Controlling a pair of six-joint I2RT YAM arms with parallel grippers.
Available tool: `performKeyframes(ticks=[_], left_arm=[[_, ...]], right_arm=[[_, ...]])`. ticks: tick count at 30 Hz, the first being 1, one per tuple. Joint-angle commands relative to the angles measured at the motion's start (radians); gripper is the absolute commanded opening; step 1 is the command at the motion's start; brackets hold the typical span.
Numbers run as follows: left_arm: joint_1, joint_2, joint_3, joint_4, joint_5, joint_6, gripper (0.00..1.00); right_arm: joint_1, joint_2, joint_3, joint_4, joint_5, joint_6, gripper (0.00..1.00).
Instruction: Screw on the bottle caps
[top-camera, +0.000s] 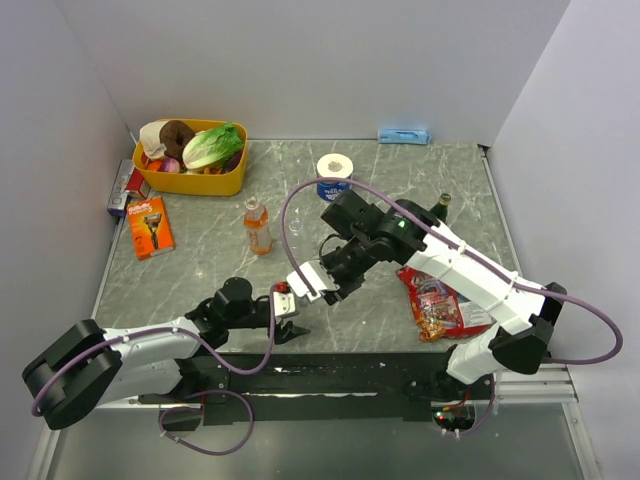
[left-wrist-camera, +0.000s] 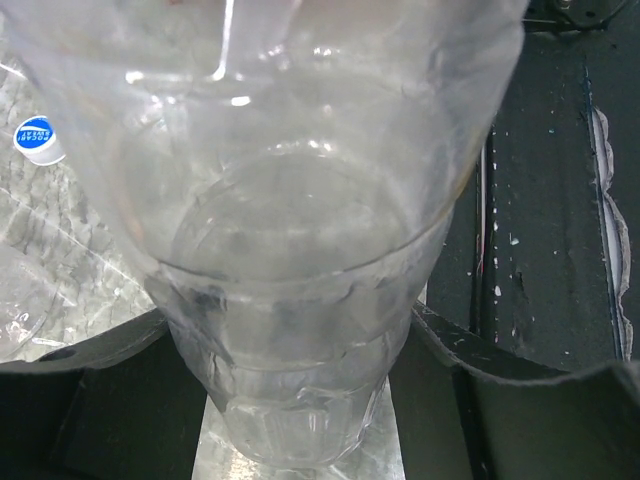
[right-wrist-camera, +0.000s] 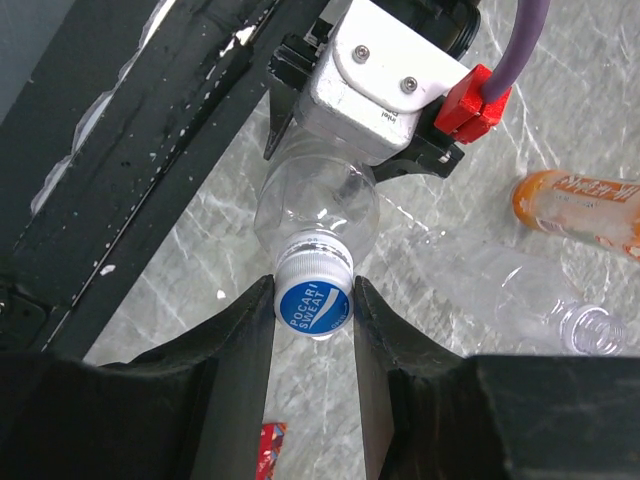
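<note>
A small clear bottle (right-wrist-camera: 320, 205) is held upright above the table near the front edge, with my left gripper (left-wrist-camera: 300, 340) shut round its body (left-wrist-camera: 290, 200). A blue-topped bottle cap (right-wrist-camera: 314, 300) sits on the bottle's neck. My right gripper (right-wrist-camera: 312, 312) is shut on this cap, one finger on each side. In the top view the two grippers meet, left gripper (top-camera: 288, 302) and right gripper (top-camera: 325, 285). A second clear bottle (right-wrist-camera: 540, 300) stands uncapped on the table. A loose blue cap (left-wrist-camera: 38, 140) rests nearby. The orange drink bottle (top-camera: 258, 226) stands further back.
A yellow basket (top-camera: 236, 178) of food is at the back left, with an orange razor pack (top-camera: 150, 226) in front of it. A toilet roll (top-camera: 334, 166) stands mid-back. A red snack packet (top-camera: 436, 302) lies by the right arm. The black front rail (right-wrist-camera: 110, 150) runs close beneath.
</note>
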Motion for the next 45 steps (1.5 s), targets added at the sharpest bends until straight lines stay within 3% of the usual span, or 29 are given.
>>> performKeyframes(ticks=[1,7,16,21,23,25,27,32,39,45], left_arm=[[0.004,-0.006,0.079,0.189,-0.004,-0.048,0.01],[0.005,-0.012,0.021,0.347,-0.108,-0.071,0.01],[0.004,-0.014,0.066,0.331,-0.259,-0.115,0.01],[-0.007,-0.020,0.128,0.272,-0.368,-0.154,0.01],[-0.007,-0.016,0.146,0.261,-0.381,-0.172,0.01],[-0.011,-0.014,0.151,0.255,-0.392,-0.175,0.01],[-0.013,-0.006,0.151,0.247,-0.412,-0.174,0.01],[-0.016,0.003,0.142,0.226,-0.428,-0.155,0.01],[-0.018,0.021,0.140,0.207,-0.423,-0.143,0.01],[-0.018,0.038,0.132,0.206,-0.406,-0.149,0.01]], right_arm=[[0.031,-0.014,-0.004,-0.076,0.018,0.034,0.29],[0.030,-0.026,-0.056,0.004,0.002,0.196,0.28],[0.030,0.055,-0.006,0.044,0.070,0.497,0.27],[0.022,0.141,0.094,0.072,0.233,0.751,0.25],[0.015,0.135,0.082,0.105,0.255,0.860,0.18],[0.008,0.144,0.083,0.102,0.310,0.960,0.02],[-0.010,0.158,0.098,0.076,0.327,1.011,0.00],[-0.099,0.201,0.143,0.026,0.311,1.175,0.00],[-0.110,0.248,0.178,-0.006,0.255,1.197,0.01],[-0.110,0.233,0.184,0.000,0.227,1.188,0.27]])
